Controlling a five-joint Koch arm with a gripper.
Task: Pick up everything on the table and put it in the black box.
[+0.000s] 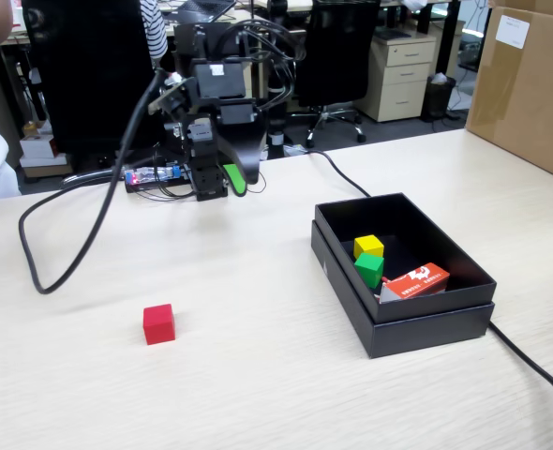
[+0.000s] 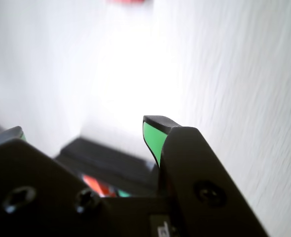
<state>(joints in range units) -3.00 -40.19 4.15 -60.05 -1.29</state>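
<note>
Pale wood-grain table (image 1: 258, 375) bears matte stepped-rim black box (image 1: 426, 323).

red cube (image 1: 158, 323) on table (image 1: 258, 375) — yellow (image 1: 368, 246), green (image 1: 369, 269) boxed.

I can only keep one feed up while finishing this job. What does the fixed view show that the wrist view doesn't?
Only the fixed view shows the yellow cube in the black box, plus the red cube whole on the table.

Only the wrist view shows the hand close up, its two green-faced tips apart and nothing between them.

Both show the table, the hand, the black box with the orange-and-white carton and green cube, and probably the red cube, a red sliver at the wrist view's top edge.
</note>
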